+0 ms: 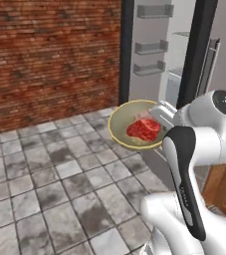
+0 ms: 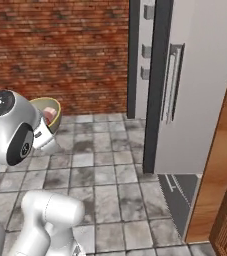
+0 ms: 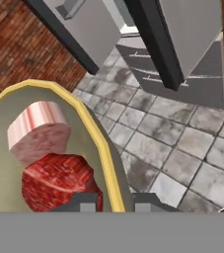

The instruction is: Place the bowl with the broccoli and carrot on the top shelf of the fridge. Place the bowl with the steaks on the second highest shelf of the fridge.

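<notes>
Hand view: tool (image 3: 114, 201) straddles steak bowl (image 3: 102, 143) rim; fridge (image 3: 182, 44) apart

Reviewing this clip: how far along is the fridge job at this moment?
In hand: the gripper holds the bowl with the steaks by its rim, above the floor before the open fridge. Left: setting it on the second highest shelf. The vegetable bowl's status can't be judged here.

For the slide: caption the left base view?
Claw holds steak bowl before the open fridge.
</notes>
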